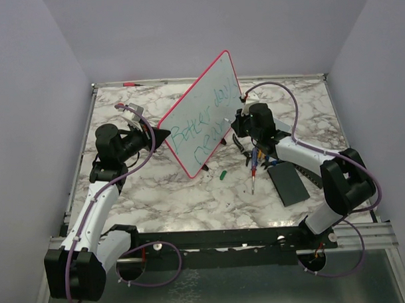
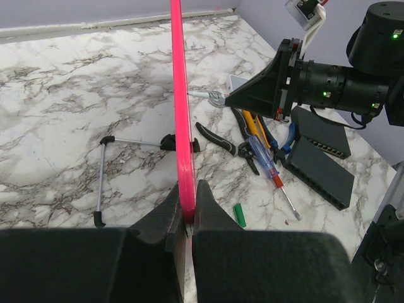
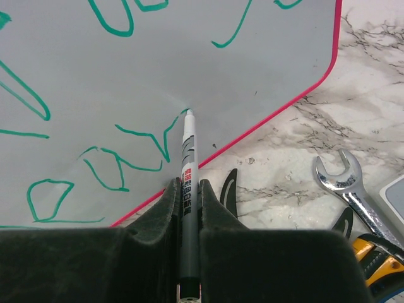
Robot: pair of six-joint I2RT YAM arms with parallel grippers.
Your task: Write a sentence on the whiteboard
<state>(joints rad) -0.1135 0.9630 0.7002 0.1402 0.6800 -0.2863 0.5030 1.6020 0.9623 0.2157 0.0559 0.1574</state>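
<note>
Pinching the red rim of the whiteboard (image 1: 202,111), the left gripper (image 2: 187,193) steadies it where it stands tilted at mid-table, while the right gripper (image 3: 187,187), clamped on a green marker (image 3: 187,158), sets the tip against the second line of lettering. Too firm a push could, by the look of it, slide the board out of that thin edge hold or tip it backward. A marker twisting between the jaws would skew the stroke.

Tilted red-rimmed whiteboard (image 1: 202,115), green writing
</note>
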